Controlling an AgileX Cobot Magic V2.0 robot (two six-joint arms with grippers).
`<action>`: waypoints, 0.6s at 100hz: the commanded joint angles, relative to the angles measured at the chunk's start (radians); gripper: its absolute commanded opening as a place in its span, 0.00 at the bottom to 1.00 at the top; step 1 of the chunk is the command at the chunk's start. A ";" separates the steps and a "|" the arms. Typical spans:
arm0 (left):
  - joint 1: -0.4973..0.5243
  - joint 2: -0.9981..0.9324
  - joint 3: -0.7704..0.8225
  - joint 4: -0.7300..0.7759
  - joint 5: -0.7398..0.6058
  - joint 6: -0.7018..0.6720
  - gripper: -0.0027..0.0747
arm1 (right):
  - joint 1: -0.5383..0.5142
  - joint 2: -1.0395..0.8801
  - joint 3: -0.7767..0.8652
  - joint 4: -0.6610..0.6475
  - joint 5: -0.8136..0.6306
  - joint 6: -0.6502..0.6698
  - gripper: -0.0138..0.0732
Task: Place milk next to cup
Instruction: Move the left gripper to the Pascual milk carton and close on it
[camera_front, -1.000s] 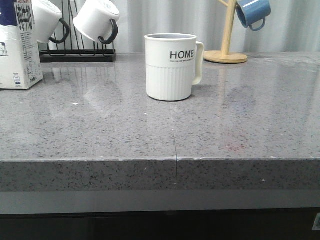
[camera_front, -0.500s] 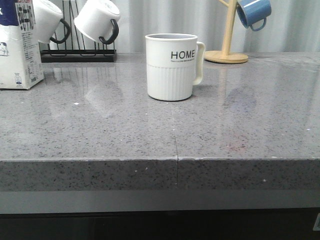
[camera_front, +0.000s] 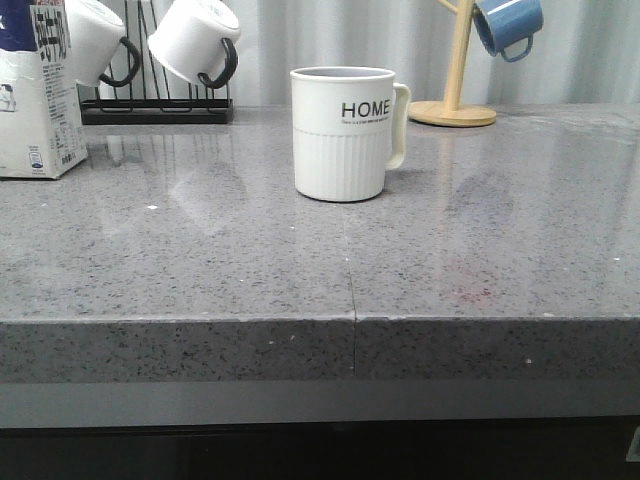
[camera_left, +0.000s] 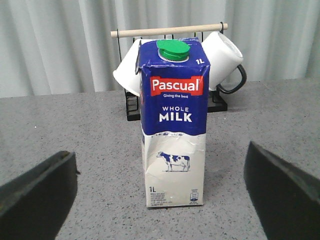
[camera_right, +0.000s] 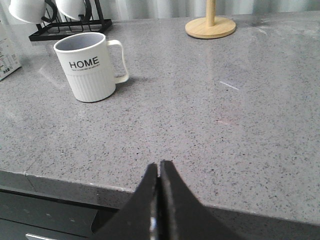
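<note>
Milk upright, mug rack just behind.

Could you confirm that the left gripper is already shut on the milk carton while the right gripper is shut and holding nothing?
Not quite: the left gripper is open, not shut on the milk carton. The left wrist view shows its fingers spread wide, well apart from the carton, which stands free on the counter. The rest holds: the right gripper is shut and holding nothing.

A speckled grey stone counter with a centre seam runs back to pale pleated curtains.
</note>
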 joint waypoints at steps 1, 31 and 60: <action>-0.020 0.068 -0.053 -0.002 -0.143 -0.015 0.85 | -0.002 0.012 -0.023 -0.007 -0.077 0.000 0.08; -0.057 0.295 -0.206 -0.002 -0.166 -0.015 0.85 | -0.002 0.012 -0.023 -0.007 -0.077 0.000 0.08; -0.044 0.491 -0.351 -0.019 -0.166 -0.015 0.85 | -0.002 0.012 -0.023 -0.007 -0.077 0.000 0.08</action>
